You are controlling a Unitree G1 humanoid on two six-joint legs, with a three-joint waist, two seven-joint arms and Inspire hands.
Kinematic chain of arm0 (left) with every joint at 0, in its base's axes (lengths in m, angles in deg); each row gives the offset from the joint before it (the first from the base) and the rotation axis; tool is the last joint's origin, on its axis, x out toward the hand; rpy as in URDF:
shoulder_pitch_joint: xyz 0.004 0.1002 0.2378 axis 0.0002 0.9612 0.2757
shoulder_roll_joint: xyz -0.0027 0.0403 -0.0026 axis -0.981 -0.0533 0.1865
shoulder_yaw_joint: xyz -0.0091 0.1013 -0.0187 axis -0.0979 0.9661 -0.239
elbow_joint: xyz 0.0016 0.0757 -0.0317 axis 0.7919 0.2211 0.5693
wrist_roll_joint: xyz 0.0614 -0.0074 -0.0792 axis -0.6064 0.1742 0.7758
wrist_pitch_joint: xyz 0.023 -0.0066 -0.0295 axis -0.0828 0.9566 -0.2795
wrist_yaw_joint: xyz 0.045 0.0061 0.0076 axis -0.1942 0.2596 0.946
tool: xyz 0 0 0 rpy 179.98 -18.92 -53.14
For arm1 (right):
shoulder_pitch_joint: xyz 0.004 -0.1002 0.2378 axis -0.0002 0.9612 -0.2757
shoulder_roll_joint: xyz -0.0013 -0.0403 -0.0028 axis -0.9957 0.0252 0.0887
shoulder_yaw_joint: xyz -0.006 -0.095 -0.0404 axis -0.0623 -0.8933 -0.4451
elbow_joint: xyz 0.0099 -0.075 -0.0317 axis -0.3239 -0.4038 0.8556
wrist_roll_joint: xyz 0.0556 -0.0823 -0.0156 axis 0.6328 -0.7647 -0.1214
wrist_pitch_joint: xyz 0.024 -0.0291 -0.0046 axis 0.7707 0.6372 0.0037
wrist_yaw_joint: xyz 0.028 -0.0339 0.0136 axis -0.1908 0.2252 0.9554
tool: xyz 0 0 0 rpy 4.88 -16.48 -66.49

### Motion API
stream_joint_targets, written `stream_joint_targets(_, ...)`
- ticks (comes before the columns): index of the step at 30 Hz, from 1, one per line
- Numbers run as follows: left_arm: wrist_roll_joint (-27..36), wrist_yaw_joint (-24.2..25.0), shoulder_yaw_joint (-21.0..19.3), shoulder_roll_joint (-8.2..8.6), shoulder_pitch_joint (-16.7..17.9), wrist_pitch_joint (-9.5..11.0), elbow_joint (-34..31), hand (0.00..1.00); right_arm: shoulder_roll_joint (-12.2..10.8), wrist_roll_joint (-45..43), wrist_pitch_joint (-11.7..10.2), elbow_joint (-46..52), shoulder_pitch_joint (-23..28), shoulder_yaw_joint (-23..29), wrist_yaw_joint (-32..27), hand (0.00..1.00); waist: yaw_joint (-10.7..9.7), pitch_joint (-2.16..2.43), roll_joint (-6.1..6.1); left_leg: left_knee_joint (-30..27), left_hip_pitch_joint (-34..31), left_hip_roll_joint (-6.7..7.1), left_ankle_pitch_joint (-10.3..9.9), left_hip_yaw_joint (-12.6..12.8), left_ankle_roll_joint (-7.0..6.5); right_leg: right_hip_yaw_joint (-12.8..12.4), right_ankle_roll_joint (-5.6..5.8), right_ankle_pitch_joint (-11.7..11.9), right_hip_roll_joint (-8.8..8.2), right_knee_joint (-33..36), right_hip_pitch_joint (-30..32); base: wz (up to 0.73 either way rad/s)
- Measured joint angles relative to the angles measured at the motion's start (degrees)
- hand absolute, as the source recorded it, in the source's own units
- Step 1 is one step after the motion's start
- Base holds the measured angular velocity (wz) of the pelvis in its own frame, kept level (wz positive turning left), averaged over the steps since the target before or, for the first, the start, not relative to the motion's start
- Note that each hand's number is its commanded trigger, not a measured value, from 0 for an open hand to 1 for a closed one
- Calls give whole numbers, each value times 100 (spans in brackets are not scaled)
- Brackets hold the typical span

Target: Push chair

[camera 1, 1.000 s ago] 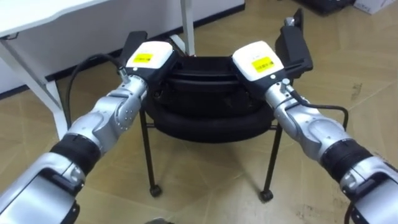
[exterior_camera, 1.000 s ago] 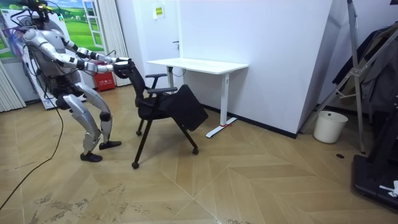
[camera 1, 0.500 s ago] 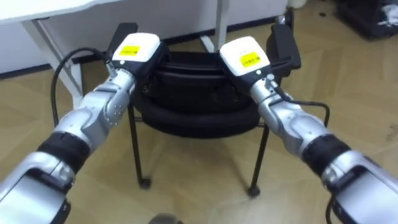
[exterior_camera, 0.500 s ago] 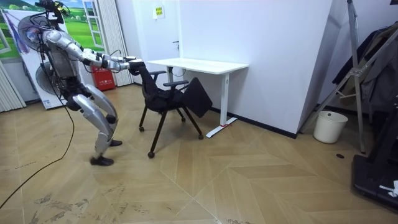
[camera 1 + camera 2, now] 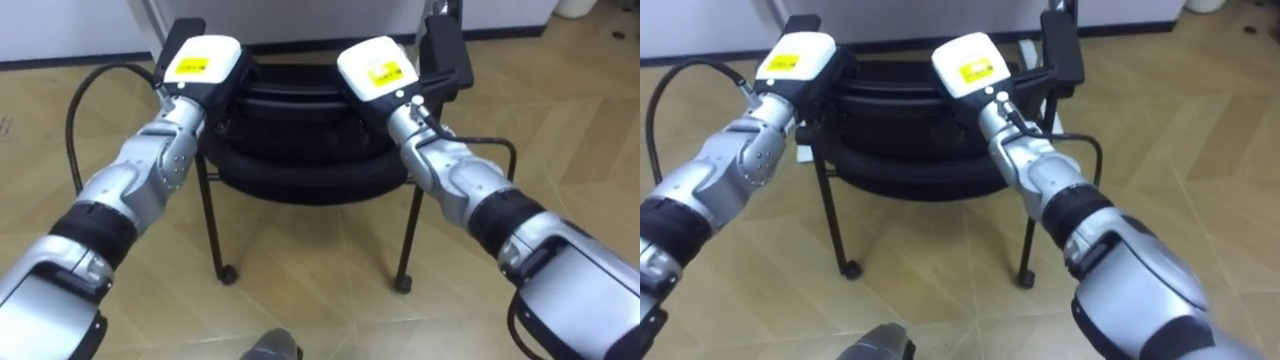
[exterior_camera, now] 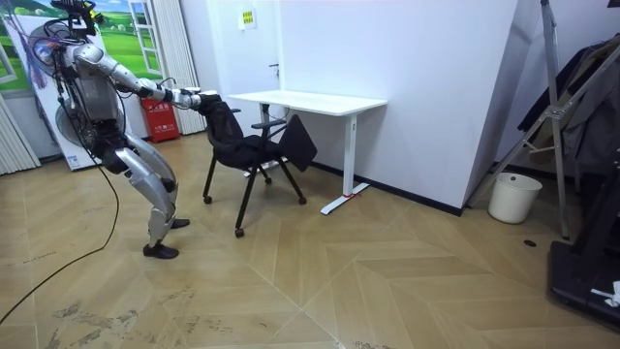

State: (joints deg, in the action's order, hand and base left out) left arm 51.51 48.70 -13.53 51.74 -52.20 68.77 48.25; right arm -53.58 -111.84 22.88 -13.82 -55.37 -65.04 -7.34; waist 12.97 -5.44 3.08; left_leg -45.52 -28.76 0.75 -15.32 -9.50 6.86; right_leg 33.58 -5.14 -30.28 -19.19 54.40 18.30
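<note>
Left hand [image 5: 205,62], right hand [image 5: 372,68] apparently on one chair [image 5: 295,170] back | fingers hidden, grasp unclear | one desk [image 6: 310,101]

ahead: white desk [image 6: 310,100] near chair [image 6: 242,150] | sides: open floor [image 6: 407,281]

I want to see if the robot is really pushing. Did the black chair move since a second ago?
Yes. In the room view the chair has rolled away from the camera, closer to the white desk and the wall behind it.

White desk [image 6: 308,101]; white wall [image 6: 426,87] — parquet floor [image 6: 387,281].
</note>
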Motion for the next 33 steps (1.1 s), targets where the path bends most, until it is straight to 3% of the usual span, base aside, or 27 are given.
stream_joint_targets(3,-30,-43,1,-3,1,-10,-21,100,-23,-38,-12,-21,1,60,-11,100,-48,-9,-32,42,-57,-31,115,2,-31,246,10,-39,-17,-82,-116,35)
stream_joint_targets(7,-34,-182,26,9,85,-24,-24,100,-28,-53,-108,-107,2,61,-15,100,-161,-38,-56,-2,-67,-180,255,386,-146,473,19,-44,-104,-125,-264,26)
stream_joint_targets(9,-33,-330,60,37,186,-27,-25,100,-27,-39,-151,-120,59,57,-17,100,-153,-54,-103,-427,-57,-334,132,652,-343,596,-1,-80,-125,-124,-389,11)
stream_joint_targets(11,-65,-436,151,90,202,-41,-20,100,39,-25,-288,-123,171,99,-17,100,-213,-59,-130,-518,13,-347,98,768,-383,609,145,-122,-109,-123,-585,26)
stream_joint_targets(13,-58,-519,191,99,207,-45,-18,100,78,-25,-324,-93,194,114,-19,100,-282,-54,-158,-490,-4,-355,52,825,-419,590,170,-124,-79,-123,-648,22)
stream_joint_targets(16,-43,-667,230,157,172,-77,23,100,146,-27,-421,-88,195,158,-85,100,-452,-55,-165,-353,-7,-297,43,878,-441,549,211,-92,-64,-115,-621,31)
stream_joint_targets(21,-46,-775,215,194,172,-90,39,100,150,-162,-520,-174,198,277,-178,100,-457,-52,-190,-299,19,-265,-17,944,-533,356,155,-20,-46,-62,-509,1)
stream_joint_targets(27,-44,-759,138,260,169,-120,-99,100,335,-223,-594,7,182,310,-164,100,-456,-8,-179,-329,-151,-165,-82,1095,-581,95,172,-1,-204,158,-156,-6)
stream_joint_targets(31,-119,-704,128,310,142,-204,-181,100,483,-216,-720,42,189,354,-147,100,-487,17,-140,-312,-174,-56,-111,1127,-704,21,271,50,-281,172,-85,-3)
stream_joint_targets(32,-164,-696,129,311,142,-215,-202,100,486,-217,-744,18,189,376,-157,100,-475,37,-97,-262,-171,2,-125,1121,-730,-44,390,48,-282,137,-34,-15)
stream_joint_targets(33,-182,-697,129,313,142,-216,-202,100,479,-216,-746,3,189,377,-155,100,-468,46,-67,-213,-152,36,-129,1124,-739,-92,436,71,-281,107,-10,-15)
